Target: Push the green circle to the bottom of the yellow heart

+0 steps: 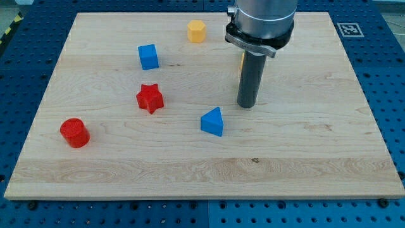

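The wooden board [304, 158] lies on a blue perforated table [25, 50]. My tip [246, 105] rests on the board right of centre, at the lower end of a dark upright rod that hangs from the grey arm housing [261, 19] at the far edge of the view. The arm carries no gripper and holds nothing; the tip touches no block. A blue triangular block [213, 121] sits just left of the tip and slightly nearer, apart from it. A red star block [150, 98] lies further left, near the middle of the board's left half. A blue cube [148, 56] stands beyond the star, toward the far side. A red cylinder [74, 132] sits at the near left, well apart from the others. A yellow block [197, 30] with flat sides, possibly hexagonal, rests near the far edge, left of the arm housing. A thin orange-yellow sliver [241, 60] shows just left of the rod, behind it; its shape cannot be made out. The green circle and the yellow heart cannot be identified in this view. A black-and-white marker [350, 29] is fixed at the far right corner of the board.
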{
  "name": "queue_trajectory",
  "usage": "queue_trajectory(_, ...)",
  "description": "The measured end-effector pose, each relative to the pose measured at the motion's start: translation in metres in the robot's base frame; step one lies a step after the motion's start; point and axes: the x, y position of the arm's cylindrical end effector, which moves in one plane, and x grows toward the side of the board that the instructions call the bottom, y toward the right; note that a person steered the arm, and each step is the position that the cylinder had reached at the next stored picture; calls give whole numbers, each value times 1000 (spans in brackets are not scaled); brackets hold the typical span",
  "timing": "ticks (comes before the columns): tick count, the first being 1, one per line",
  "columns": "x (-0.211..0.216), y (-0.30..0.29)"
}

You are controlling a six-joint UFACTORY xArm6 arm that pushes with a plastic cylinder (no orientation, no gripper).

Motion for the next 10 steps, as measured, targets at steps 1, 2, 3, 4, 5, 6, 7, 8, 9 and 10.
queue_trajectory(1, -5, -1)
queue_trajectory(2, -14, -1)
queue_trajectory(3, -15, -1)
queue_trajectory(4, 4, 4)
queue_trajectory(5, 27, 7)
queue_trajectory(6, 28, 9)
queue_trajectory(7, 28, 15)
queue_trajectory(8, 23, 15)
queue_trajectory(9, 9, 12)
queue_trajectory(10, -3, 9)
